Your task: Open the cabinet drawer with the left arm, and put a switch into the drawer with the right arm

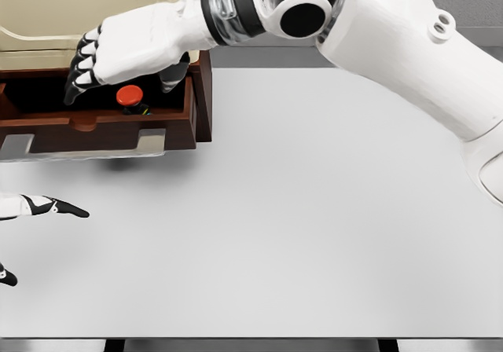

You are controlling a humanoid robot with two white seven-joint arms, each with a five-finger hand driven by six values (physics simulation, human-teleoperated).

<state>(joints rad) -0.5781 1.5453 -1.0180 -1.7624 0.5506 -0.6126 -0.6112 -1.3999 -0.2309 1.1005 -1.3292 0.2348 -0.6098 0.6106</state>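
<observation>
The brown wooden drawer (118, 132) of the cabinet (47, 14) stands pulled out at the upper left. Inside it lies the switch (130, 97), a dark body with a red round button on top. My right hand (110, 57) hovers just above the drawer, fingers spread and pointing down to the left, holding nothing; the switch sits below its palm, apart from it. Only fingertips of my left hand (55, 207) show at the left edge, below the drawer front, extended and holding nothing.
The white table (314, 234) runs from the cabinet to the right and front edges. My right arm (393, 38) crosses the top right of the view. A grey metal handle plate (149, 141) sits under the drawer front.
</observation>
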